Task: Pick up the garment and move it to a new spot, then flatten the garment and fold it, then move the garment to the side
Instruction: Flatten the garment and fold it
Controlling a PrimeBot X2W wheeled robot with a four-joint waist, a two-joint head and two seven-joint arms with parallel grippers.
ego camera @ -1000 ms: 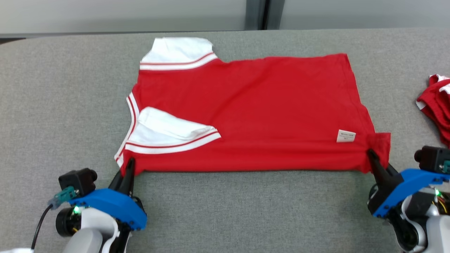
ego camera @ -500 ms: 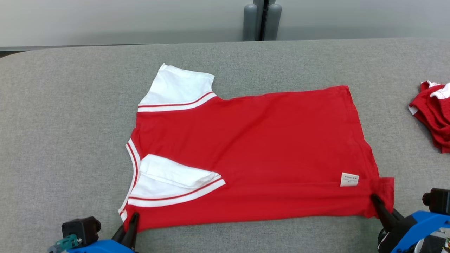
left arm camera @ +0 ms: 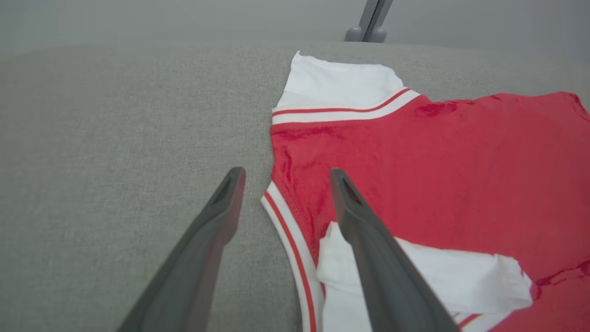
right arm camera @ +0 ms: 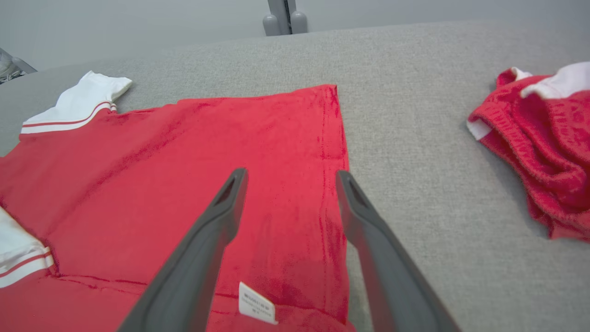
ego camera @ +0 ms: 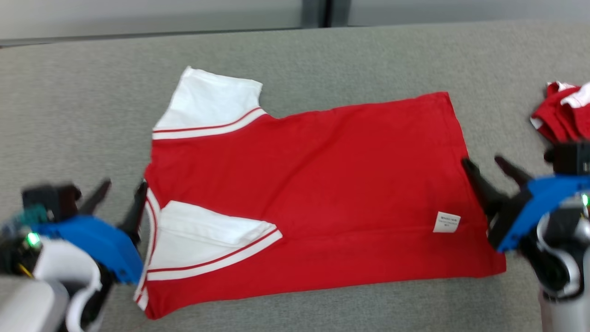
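Observation:
The garment (ego camera: 322,184) is a red shirt with white, red-striped sleeves, lying flat on the grey table with its near part folded over itself. My left gripper (ego camera: 125,184) stands open at the garment's left edge, by the neckline trim, holding nothing. In the left wrist view that gripper (left arm camera: 286,173) straddles the striped edge of the garment (left arm camera: 438,161). At the hem on the right, my right gripper (ego camera: 483,161) is open and empty. Seen from the right wrist, its fingers (right arm camera: 291,174) hang above the hem of the garment (right arm camera: 207,152), near a white label (right arm camera: 257,309).
A second red and white garment (ego camera: 564,110) lies crumpled at the table's right edge, close to my right arm; the right wrist view shows this pile (right arm camera: 544,152) too. The grey cloth-covered table (ego camera: 322,50) extends behind the shirt to a pale wall.
Both grippers have opened and let go of the garment's near corners, then moved farther along its side edges. The head camera has shifted as well.

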